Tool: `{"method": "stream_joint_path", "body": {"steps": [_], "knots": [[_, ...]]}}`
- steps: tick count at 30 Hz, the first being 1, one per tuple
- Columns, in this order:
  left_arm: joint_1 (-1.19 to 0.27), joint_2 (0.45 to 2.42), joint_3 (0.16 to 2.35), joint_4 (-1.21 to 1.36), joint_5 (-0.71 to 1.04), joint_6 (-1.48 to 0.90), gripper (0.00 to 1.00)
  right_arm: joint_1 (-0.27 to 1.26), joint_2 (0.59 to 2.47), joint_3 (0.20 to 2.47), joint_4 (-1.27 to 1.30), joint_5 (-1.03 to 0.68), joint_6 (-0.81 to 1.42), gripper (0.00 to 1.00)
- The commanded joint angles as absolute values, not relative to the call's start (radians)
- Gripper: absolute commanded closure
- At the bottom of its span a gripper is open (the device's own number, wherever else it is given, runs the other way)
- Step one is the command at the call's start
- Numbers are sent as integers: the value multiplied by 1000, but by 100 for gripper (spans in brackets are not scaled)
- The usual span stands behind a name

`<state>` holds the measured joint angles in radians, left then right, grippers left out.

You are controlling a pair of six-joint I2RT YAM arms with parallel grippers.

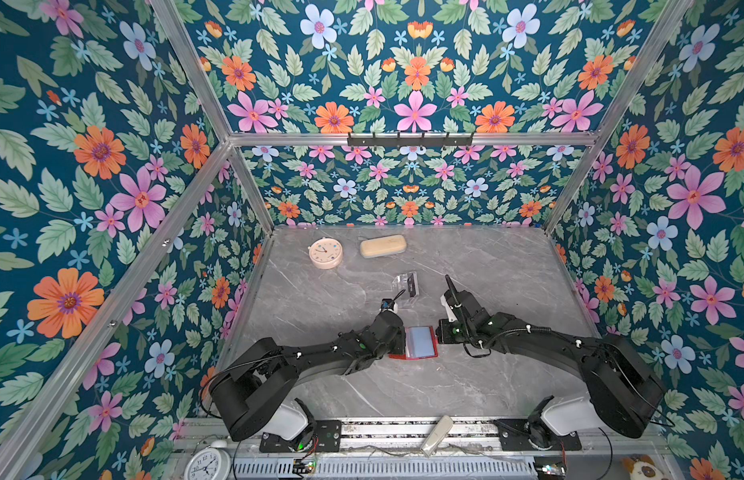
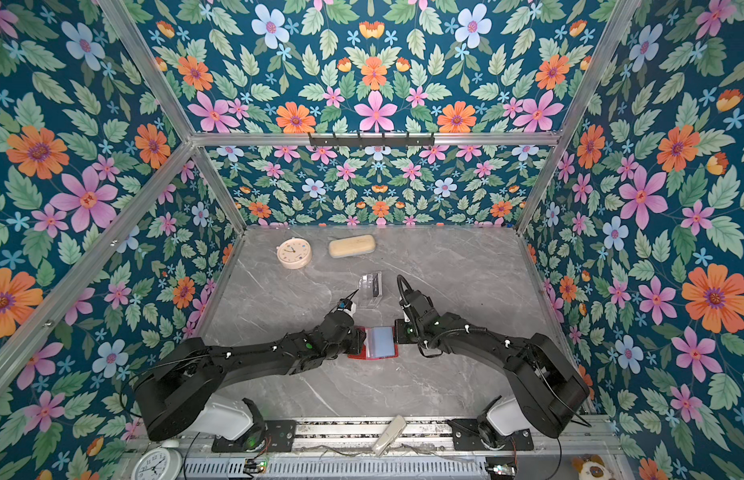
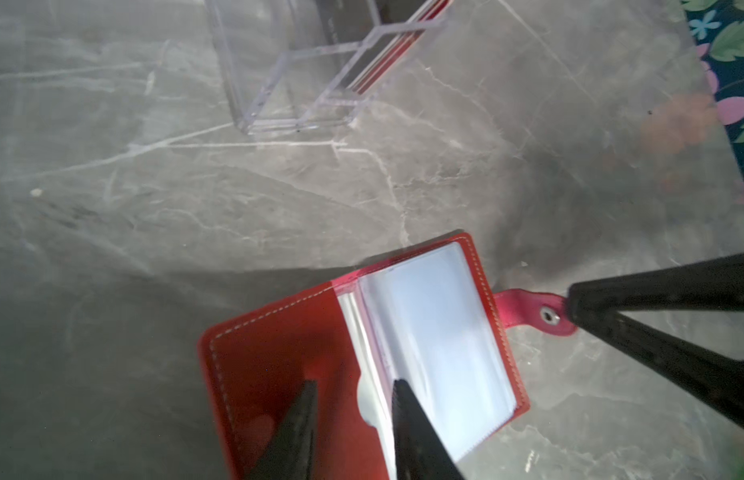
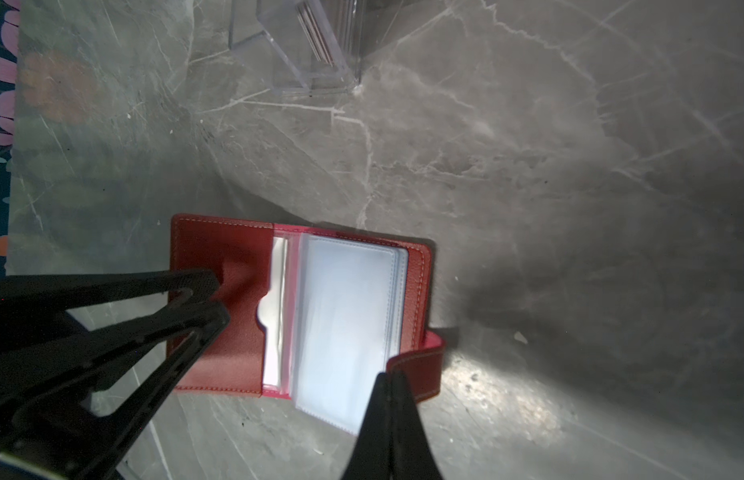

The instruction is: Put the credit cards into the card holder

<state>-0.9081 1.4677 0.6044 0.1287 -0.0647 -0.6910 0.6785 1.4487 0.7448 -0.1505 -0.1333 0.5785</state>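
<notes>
Closest to the lens in the left wrist view: left gripper (image 3: 354, 384), jaws part open, tips down on the open card holder (image 3: 270, 353), one finger on the red inner flap, one at the clear sleeve edge, nothing pinched between. Only this view shows the snap stud on the strap (image 3: 524, 309); right gripper (image 3: 570, 307) closes on the strap end. Behind, a clear acrylic box (image 3: 295, 122) with the credit cards (image 3: 399, 48) standing on edge inside, red edges plus a dark one. Right wrist view: right gripper (image 4: 389, 376) jaws fully together, pinching the strap, which curls up to the tips; stud hidden; thumb notch in the flap pocket visible here, left gripper tips just beside it. Both top views: jaws hidden under the wrists, holder lies between left arm (image 1: 320, 353) and right arm (image 1: 528, 332), box just beyond it. Near the far wall, pink round clock (image 1: 325, 252) and beige case (image 1: 383, 246). Gray marble tabletop (image 1: 507, 270), floral wallpaper (image 1: 92, 166) all round, aluminium frame (image 1: 279, 139), white alarm clock (image 1: 206, 465) by the front rail (image 1: 383, 424).
</notes>
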Motion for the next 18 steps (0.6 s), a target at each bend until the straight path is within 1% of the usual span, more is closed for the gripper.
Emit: {"method": "stream_joint_path", "body": {"steps": [1,9,13,18], "knots": [[-907,1482,605,109,-89,-727,66,679,1458,744,-129,-146,577,100],[-908,1497,640,108,-82,-688,68,679,1486,742,-117,-167,584,100],[-908,1492,642,183,-15,-652,67,679,1500,743,-111,-172,586,100],[-907,1536,651,260,70,-649,66,678,1514,744,-105,-175,589,100]]}}
